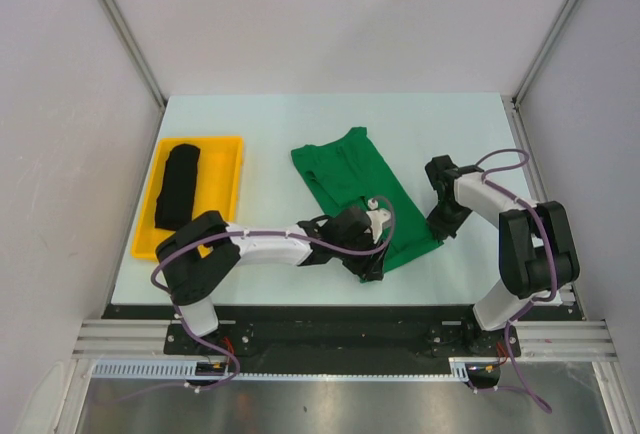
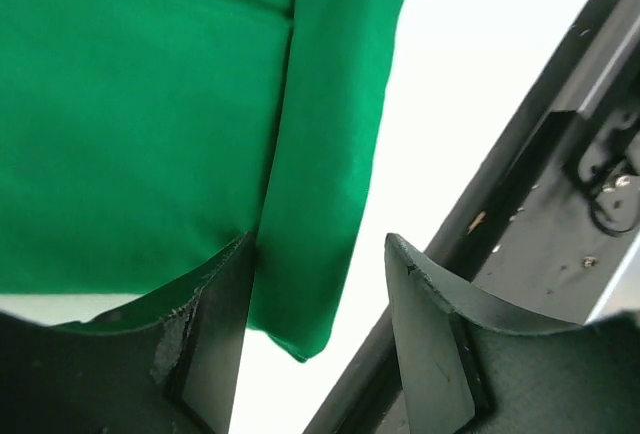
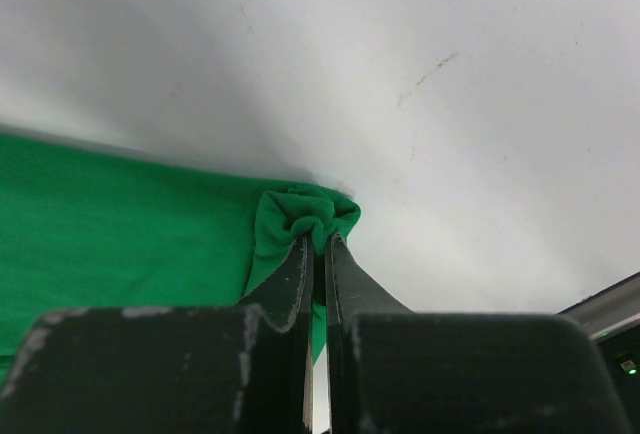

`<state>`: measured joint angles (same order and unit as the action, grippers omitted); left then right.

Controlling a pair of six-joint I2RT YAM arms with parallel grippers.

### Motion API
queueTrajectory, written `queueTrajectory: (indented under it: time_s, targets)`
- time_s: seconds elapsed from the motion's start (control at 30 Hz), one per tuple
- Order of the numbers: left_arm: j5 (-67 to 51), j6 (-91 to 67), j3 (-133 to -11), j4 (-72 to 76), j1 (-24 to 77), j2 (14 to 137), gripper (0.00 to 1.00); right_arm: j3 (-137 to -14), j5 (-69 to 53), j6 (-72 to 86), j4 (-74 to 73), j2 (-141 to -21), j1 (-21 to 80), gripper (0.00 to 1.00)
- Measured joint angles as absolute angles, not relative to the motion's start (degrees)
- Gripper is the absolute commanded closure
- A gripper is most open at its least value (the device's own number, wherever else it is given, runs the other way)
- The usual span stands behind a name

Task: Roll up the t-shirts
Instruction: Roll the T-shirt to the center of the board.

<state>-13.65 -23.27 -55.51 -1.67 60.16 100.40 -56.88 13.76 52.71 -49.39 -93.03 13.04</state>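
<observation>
A bright green t-shirt (image 1: pixel 356 186) lies folded into a long strip slanting across the middle of the table. Its near right corner is bunched up, and my right gripper (image 1: pixel 438 228) is shut on that bunch (image 3: pixel 305 209); the right wrist view shows the gripper (image 3: pixel 318 242) low over the table. My left gripper (image 1: pixel 372 266) hovers over the shirt's near left end. In the left wrist view it (image 2: pixel 320 244) stands open, with the green hem corner (image 2: pixel 310 284) lying loose between the fingers. A black t-shirt (image 1: pixel 178 186) lies rolled in the tray.
A yellow tray (image 1: pixel 232 159) holding the black roll stands at the left of the table. The table's near edge and a black rail (image 2: pixel 520 184) run just on the near side of my left gripper. White walls with metal posts (image 1: pixel 125 29) close in the back and sides.
</observation>
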Motion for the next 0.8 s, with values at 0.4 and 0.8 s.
queueTrajectory:
  time_s: [0.4, 0.8]
  targets:
    - [-9.6, -22.0, -55.5, -3.5, 62.2, 100.4, 0.86, -57.8, 14.2, 53.5, -50.5, -94.0, 13.2, 1.00]
    - [-16.5, -24.8, -51.8, 3.4, 59.9, 100.5, 1.00, -58.3, 14.4, 53.3, -51.0, -94.0, 13.2, 0.70]
